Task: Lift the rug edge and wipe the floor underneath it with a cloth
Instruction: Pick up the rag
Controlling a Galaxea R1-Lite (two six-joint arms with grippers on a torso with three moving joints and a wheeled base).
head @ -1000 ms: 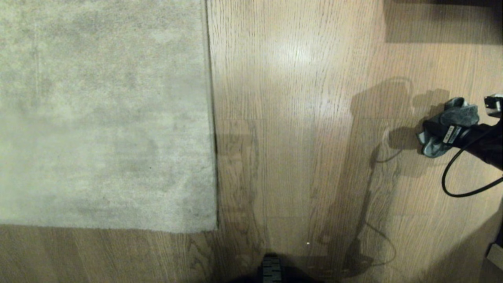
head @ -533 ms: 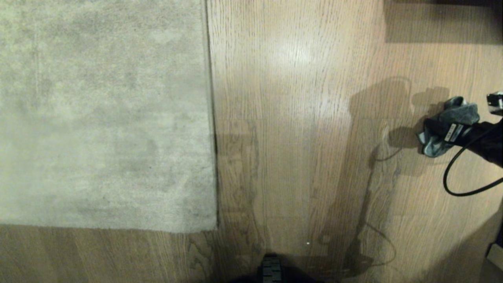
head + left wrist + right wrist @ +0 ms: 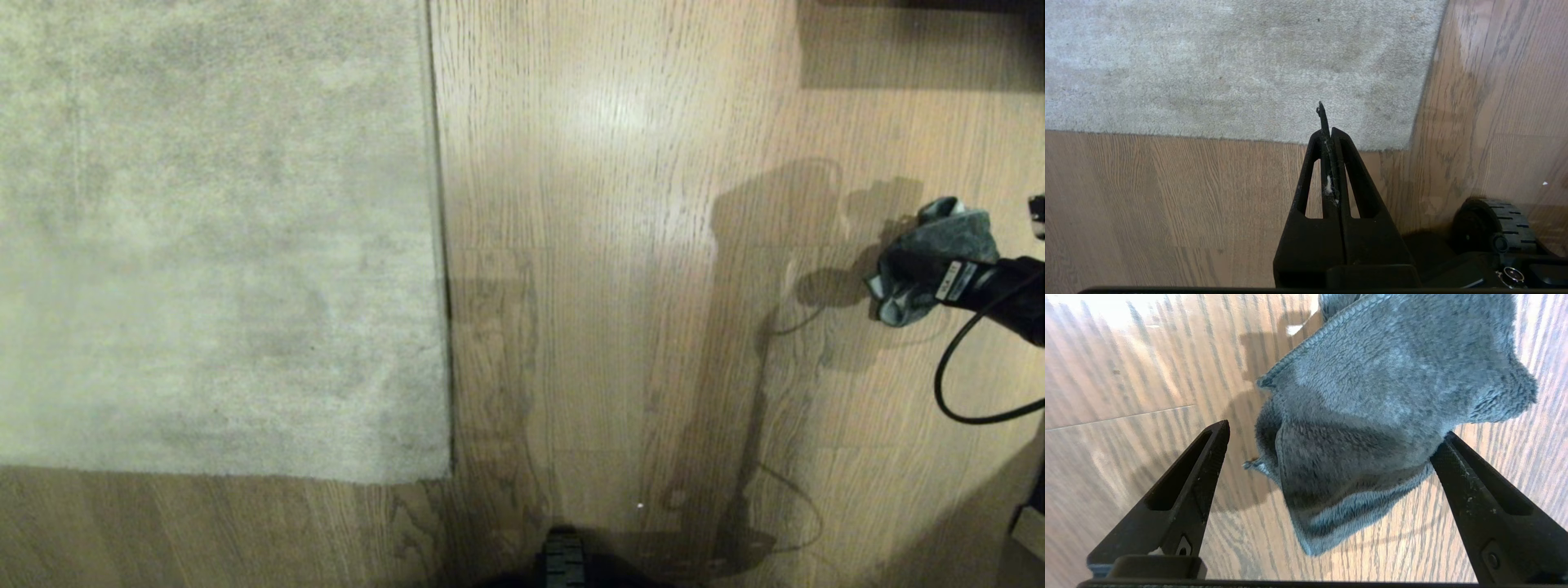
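Right wrist view shows the right gripper (image 3: 1331, 445) wide open, the grey cloth (image 3: 1372, 416) bunched on the floor (image 3: 1126, 375) right between its fingers. The rug edge (image 3: 441, 245) lies well apart, toward the robot's left.

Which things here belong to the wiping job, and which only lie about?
Job: cloth, rug edge, floor, open right gripper around the cloth, shut left gripper.
Lying about: black cable, robot's wheel.
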